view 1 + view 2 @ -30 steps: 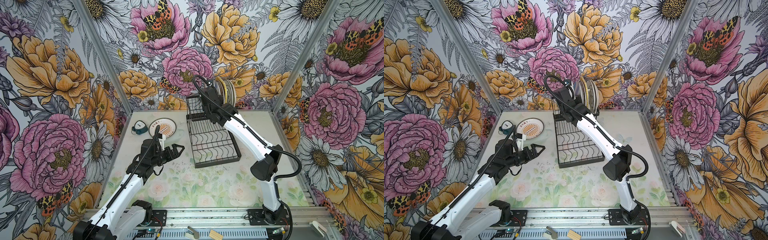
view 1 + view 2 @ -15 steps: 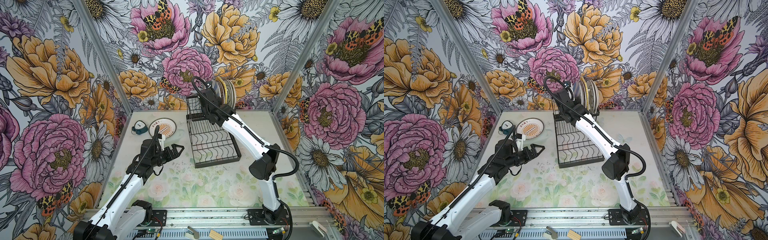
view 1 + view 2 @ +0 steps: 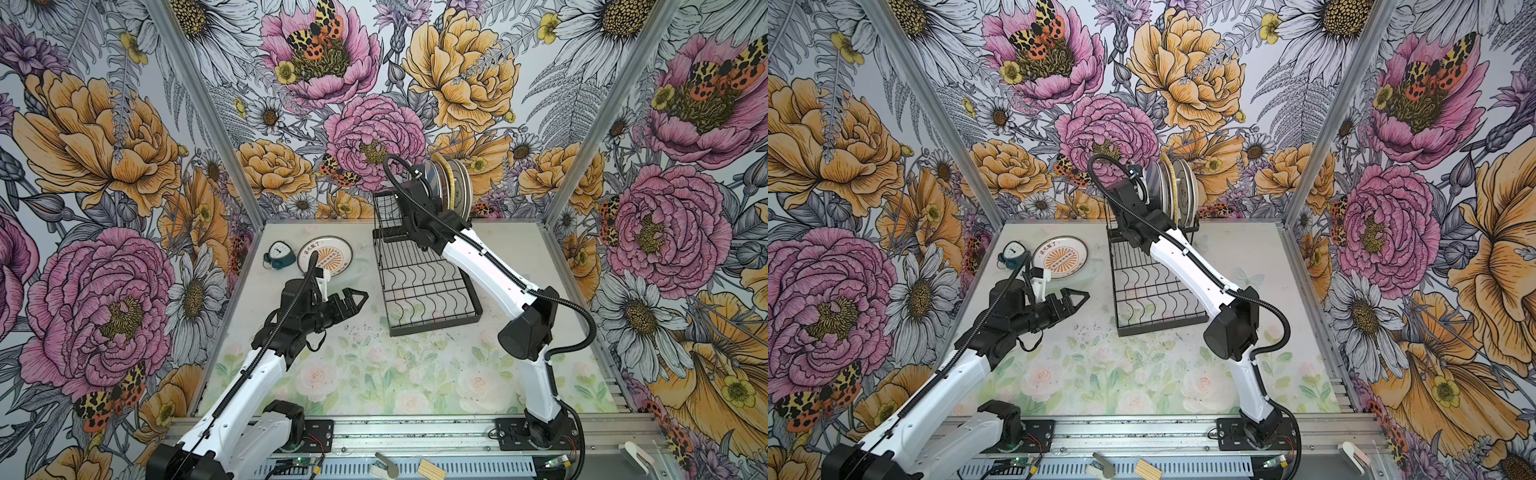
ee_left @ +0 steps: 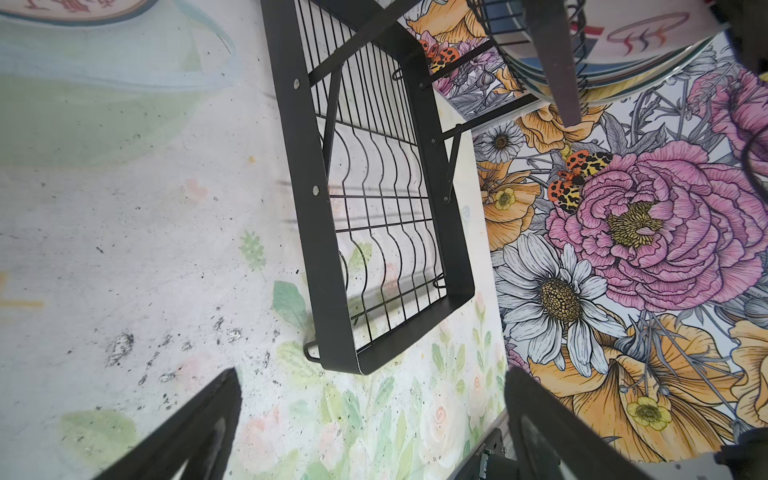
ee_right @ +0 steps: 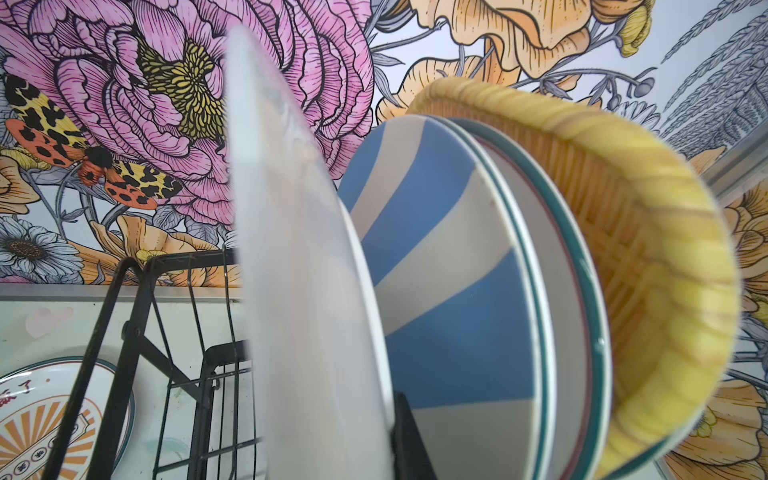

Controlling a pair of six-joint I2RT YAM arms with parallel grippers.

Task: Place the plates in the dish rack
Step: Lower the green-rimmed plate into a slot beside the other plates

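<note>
The black wire dish rack (image 3: 428, 286) (image 3: 1154, 291) (image 4: 374, 208) stands at the back middle of the table. Several plates (image 3: 455, 187) (image 3: 1179, 187) stand on edge in its raised upper shelf, among them a blue-and-white striped plate (image 5: 440, 270) and a yellow woven-look plate (image 5: 648, 270). My right gripper (image 3: 417, 180) (image 3: 1139, 185) (image 5: 368, 449) is shut on a white plate (image 5: 307, 291) with a red pattern, upright just beside the striped one. Another round plate (image 3: 326, 257) (image 3: 1061, 257) with an orange print lies flat on the table. My left gripper (image 3: 353, 300) (image 3: 1076, 300) (image 4: 372, 386) hangs open and empty left of the rack.
A small teal alarm clock (image 3: 278, 253) (image 3: 1013, 254) sits beside the flat plate at the back left. The rack's lower tray with wavy wires holds nothing. Flowered walls close the table in on three sides, and the right arm stretches over the rack's right edge.
My right gripper has shifted a little to the left at the upper shelf with the white plate in it. The left arm has stayed put.
</note>
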